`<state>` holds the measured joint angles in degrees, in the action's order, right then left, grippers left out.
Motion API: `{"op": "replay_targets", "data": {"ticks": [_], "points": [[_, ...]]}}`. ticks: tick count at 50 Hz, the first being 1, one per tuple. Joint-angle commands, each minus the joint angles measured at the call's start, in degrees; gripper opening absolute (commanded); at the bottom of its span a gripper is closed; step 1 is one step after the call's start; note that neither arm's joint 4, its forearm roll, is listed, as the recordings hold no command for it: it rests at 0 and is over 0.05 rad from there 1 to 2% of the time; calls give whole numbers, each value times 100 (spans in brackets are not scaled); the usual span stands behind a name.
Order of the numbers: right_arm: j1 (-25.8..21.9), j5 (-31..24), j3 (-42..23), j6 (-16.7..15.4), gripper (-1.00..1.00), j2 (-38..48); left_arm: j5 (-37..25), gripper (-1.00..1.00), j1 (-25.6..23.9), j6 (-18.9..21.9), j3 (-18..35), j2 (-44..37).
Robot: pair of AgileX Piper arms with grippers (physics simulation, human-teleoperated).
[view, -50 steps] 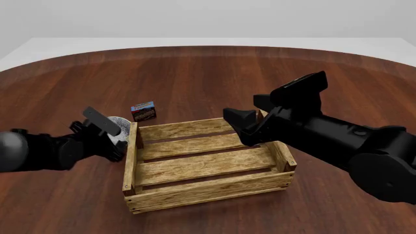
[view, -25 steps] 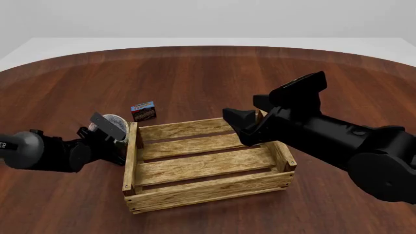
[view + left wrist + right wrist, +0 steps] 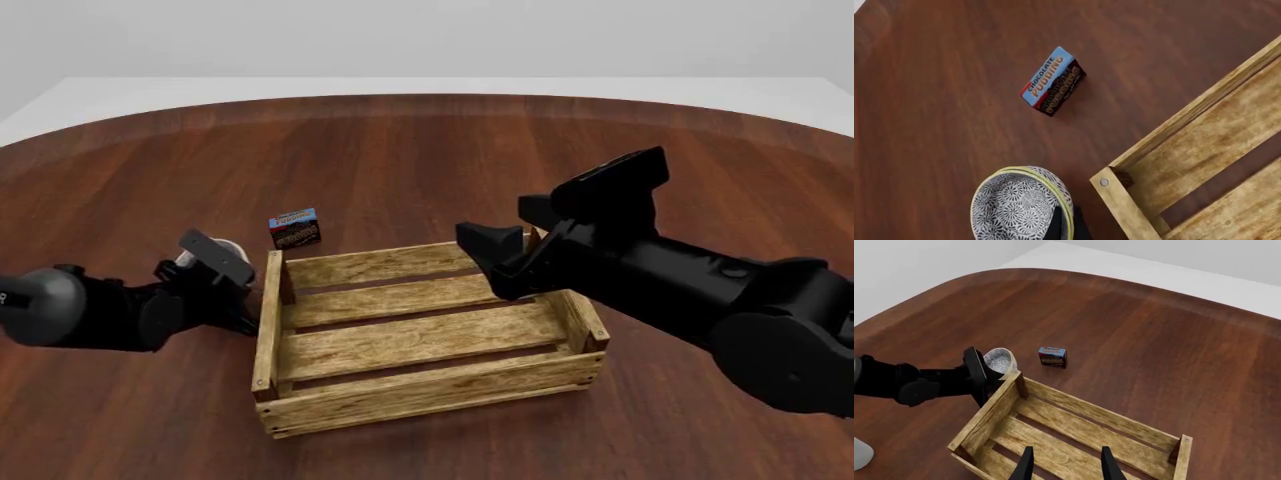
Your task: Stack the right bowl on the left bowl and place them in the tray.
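The bowl [image 3: 1021, 207] sat on the table just outside the tray's [image 3: 427, 340] left end, near its corner post; the left gripper [image 3: 220, 270] had a finger on either side of the rim, pinching it; the right gripper [image 3: 1064, 467] hung spread and empty over the tray; the bowl looked light, stiff and slick, so the thin rim seemed the only hold, and a slippery one.

Crate and patterned bowl on the worktop

The tray [image 3: 427, 340], an open crate of light wooden slats with darker corner posts, sits flat. A bowl [image 3: 1021, 207] with a grey-white pattern and yellow-green rim sits just outside the tray's corner at about 10 o'clock.
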<state>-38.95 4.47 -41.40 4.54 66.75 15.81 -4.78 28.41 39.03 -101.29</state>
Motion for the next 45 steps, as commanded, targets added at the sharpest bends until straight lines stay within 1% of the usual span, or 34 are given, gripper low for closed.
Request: {"op": "replay_targets", "data": {"ticks": [1,10,20,24,26,35,37,45], "points": [[-3,10,4,1,100,13,-216,-100,50,-116,2,374],[-1,11,3,0,100,12,-431,-100,138,-134,-34,862],[8,-11,16,0,100,-52,-767,-100,128,-173,-15,1411],[15,-43,14,7,100,-103,-1003,-100,51,-223,28,1716],[23,-51,10,9,100,-116,-1010,-100,75,-171,25,1781],[47,-82,17,15,100,-211,-1394,-100,-50,-193,70,2329],[65,-83,18,14,100,-230,-1538,-100,-154,-240,75,2517],[106,-112,17,22,100,-294,-1814,-100,-360,-154,69,2957]]}}
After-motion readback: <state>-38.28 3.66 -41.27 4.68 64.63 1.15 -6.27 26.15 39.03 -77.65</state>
